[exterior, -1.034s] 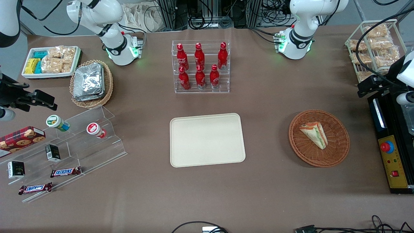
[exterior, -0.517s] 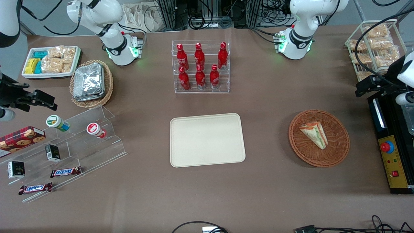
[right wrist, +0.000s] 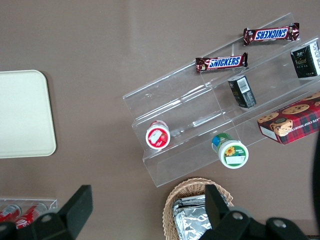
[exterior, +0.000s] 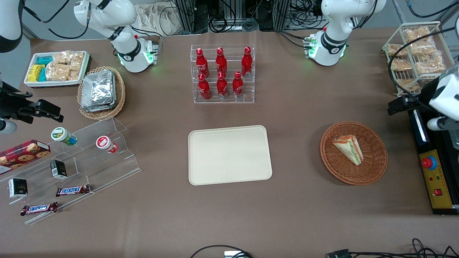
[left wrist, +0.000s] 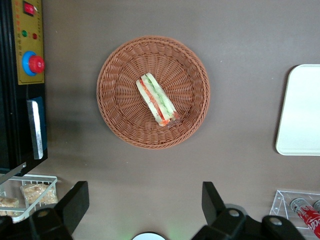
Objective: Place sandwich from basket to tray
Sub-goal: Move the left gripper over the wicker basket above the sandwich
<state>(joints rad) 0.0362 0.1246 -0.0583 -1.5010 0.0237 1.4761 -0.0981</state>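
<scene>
The sandwich (exterior: 348, 148), a wrapped wedge with green and orange-red stripes, lies in the round reddish-brown basket (exterior: 374, 168) toward the working arm's end of the table. The cream tray (exterior: 229, 154) lies bare at the table's middle, apart from the basket. My left gripper (exterior: 397, 106) hangs above the table beside the basket, a little farther from the front camera than it. In the left wrist view the gripper (left wrist: 145, 200) is open and holds nothing, with the sandwich (left wrist: 157, 99), the basket (left wrist: 115, 115) and a corner of the tray (left wrist: 302, 112) below it.
A black control box with a red button (exterior: 434, 172) lies beside the basket at the table's edge. A wire rack of bagged pastries (exterior: 412, 53) stands farther back. An acrylic rack of red bottles (exterior: 222, 73) stands farther from the camera than the tray.
My left gripper has moved a little nearer the front camera and toward the basket. The sandwich, basket and tray have not moved.
</scene>
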